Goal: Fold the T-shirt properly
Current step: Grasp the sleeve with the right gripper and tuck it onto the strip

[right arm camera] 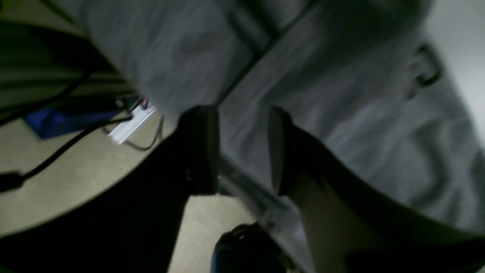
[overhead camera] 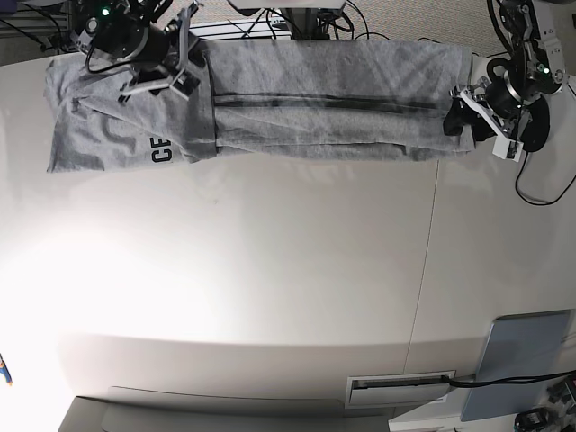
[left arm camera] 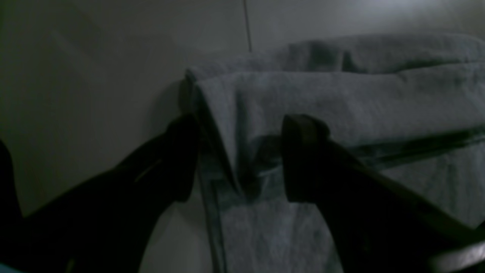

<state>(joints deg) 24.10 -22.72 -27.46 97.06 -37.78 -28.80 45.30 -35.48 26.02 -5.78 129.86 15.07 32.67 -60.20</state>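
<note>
The heather-grey T-shirt [overhead camera: 315, 99] lies stretched in a long folded band along the table's far edge. Black lettering [overhead camera: 162, 151] shows on its left part. My left gripper [overhead camera: 461, 120] is at the band's right end. In the left wrist view it [left arm camera: 242, 159] is open, its fingers straddling a raised fold of the shirt [left arm camera: 341, 98]. My right gripper [overhead camera: 183, 76] is over the left part near the far edge. In the blurred right wrist view it [right arm camera: 242, 151] is open, with the shirt [right arm camera: 341, 94] behind the gap.
The white table [overhead camera: 270, 270] has a seam [overhead camera: 430, 270] running front to back on the right. A grey pad [overhead camera: 522, 360] and a slot [overhead camera: 400, 387] are at the front right. Beyond the far edge, cables [right arm camera: 57, 151] and a blue object [right arm camera: 68, 117] lie on the floor.
</note>
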